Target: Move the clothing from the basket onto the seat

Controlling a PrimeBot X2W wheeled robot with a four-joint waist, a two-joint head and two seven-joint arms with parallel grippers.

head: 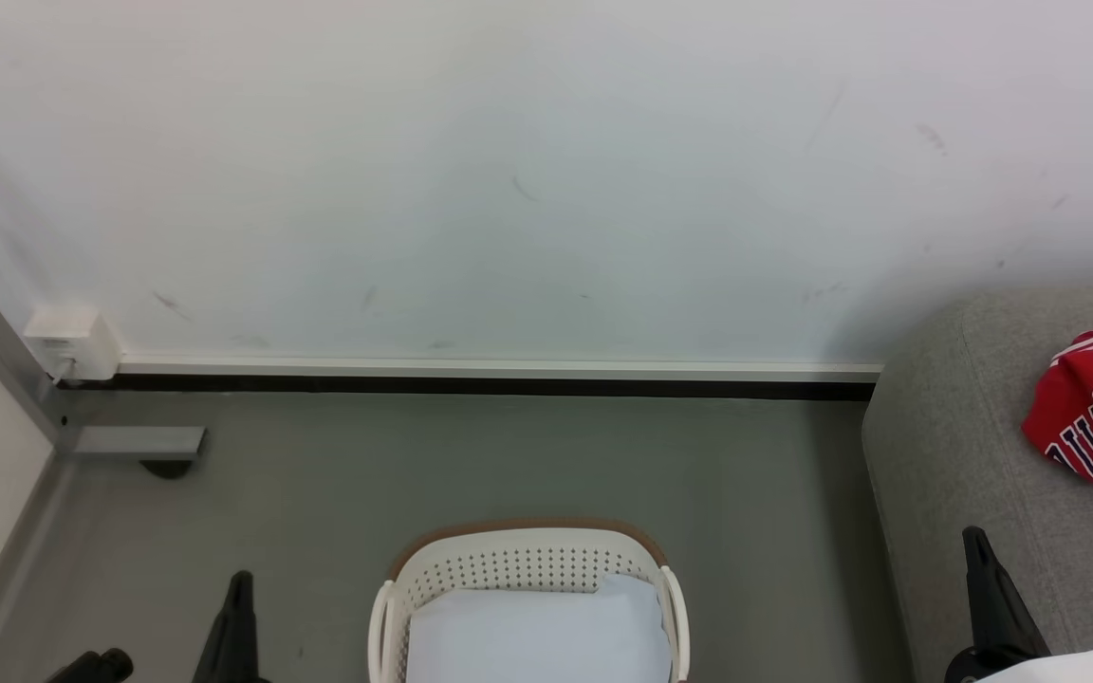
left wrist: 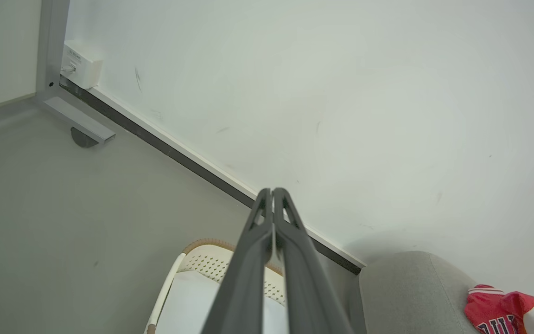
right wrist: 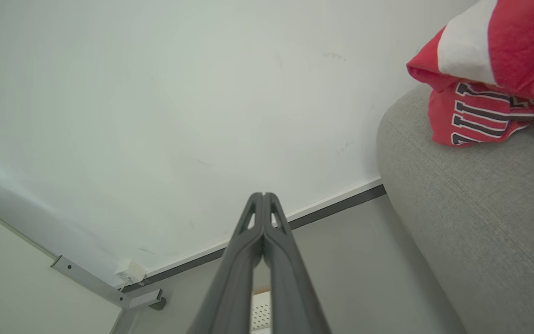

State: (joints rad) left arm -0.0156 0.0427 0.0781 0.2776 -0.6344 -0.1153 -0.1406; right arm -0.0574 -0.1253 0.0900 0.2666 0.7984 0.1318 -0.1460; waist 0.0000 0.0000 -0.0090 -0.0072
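Already on the grey fabric sofa cushion (head: 964, 455), red jersey w/ white panels (head: 1092, 413) lies crumpled, well apart from right gripper (right wrist: 263, 195), up-right of its fingertips in the wrist view. That gripper and left gripper (left wrist: 272, 191) are both pinched together, empty. Left gripper is near oval white perforated basket (head: 527, 527).

Clothing (head: 1092, 413) on the seat (head: 973, 455), right of the basket (head: 527, 560) holding a cloth (head: 537, 636).

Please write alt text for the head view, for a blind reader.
A red jersey lies crumpled on the grey seat at the right edge, while the white basket at bottom centre holds a plain white cloth. The left gripper and right gripper rise from the lower corners.
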